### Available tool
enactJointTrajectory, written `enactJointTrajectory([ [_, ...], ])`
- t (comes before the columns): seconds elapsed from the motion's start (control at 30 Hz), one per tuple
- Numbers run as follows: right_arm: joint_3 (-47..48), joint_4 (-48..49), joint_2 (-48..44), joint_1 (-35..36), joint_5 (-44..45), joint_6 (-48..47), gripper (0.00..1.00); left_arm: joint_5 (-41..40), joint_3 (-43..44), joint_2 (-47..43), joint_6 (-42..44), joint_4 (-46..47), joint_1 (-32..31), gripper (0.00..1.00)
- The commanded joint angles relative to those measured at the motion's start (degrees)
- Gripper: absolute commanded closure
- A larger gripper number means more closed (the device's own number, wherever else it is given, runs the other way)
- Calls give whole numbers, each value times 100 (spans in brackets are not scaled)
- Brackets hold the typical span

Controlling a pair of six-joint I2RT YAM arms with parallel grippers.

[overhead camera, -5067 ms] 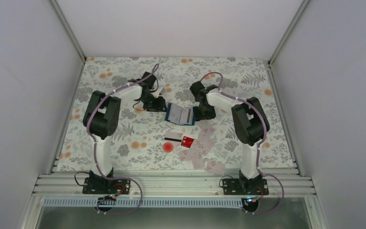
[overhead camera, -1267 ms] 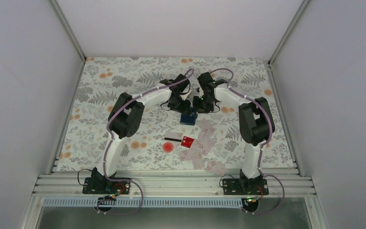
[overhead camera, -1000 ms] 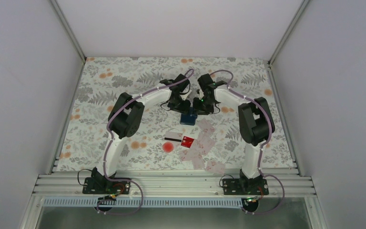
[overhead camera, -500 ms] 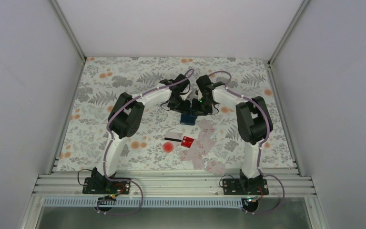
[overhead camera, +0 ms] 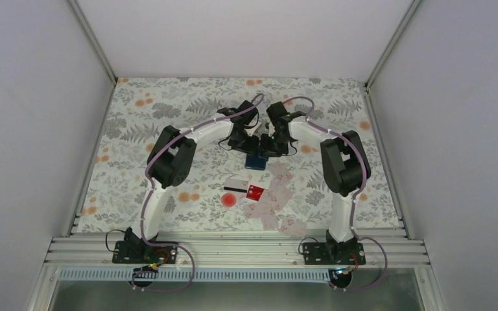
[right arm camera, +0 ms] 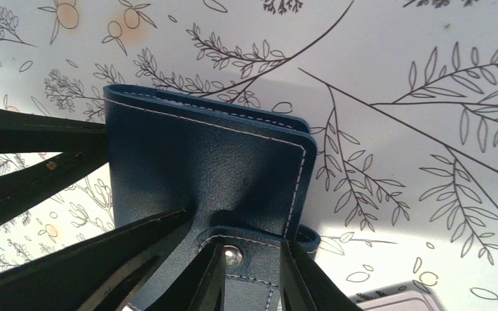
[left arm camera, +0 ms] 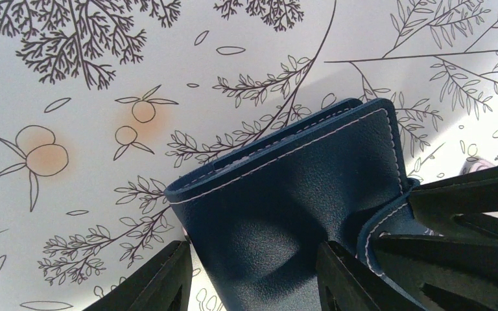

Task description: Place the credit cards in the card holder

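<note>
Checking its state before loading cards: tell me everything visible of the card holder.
The card holder is dark navy, grained like leather, with pale edge stitching. It is folded shut over the floral table. The left fingers stand part open at its covers; the right fingers pinch its snap tab with the metal stud.

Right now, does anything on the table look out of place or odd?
Yes. The card holder is folded shut, between the left gripper and right gripper, while the credit cards lie scattered loose on the floral mat nearer the arm bases.
</note>
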Motion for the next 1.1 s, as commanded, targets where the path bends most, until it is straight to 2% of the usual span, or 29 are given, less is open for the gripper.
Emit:
enactJointTrajectory([
  [0.0, 33, 167, 176, 156, -233, 75, 77, 64, -72, 156, 18, -260, -55, 50],
  [0.27, 12, 206, 280, 190, -260, 53, 77, 127, -99, 128, -12, -232, -56, 50],
  [0.43, 88, 222, 362, 208, -316, 57, 84, 512, -334, 47, -134, -8, 60, 50],
  [0.67, 103, 228, 365, 253, -379, 65, 91, 595, -379, 70, -140, 46, 94, 51],
  [1.07, 175, 138, 451, 349, -430, 22, 94, 589, -423, 151, -131, 72, 104, 54],
])
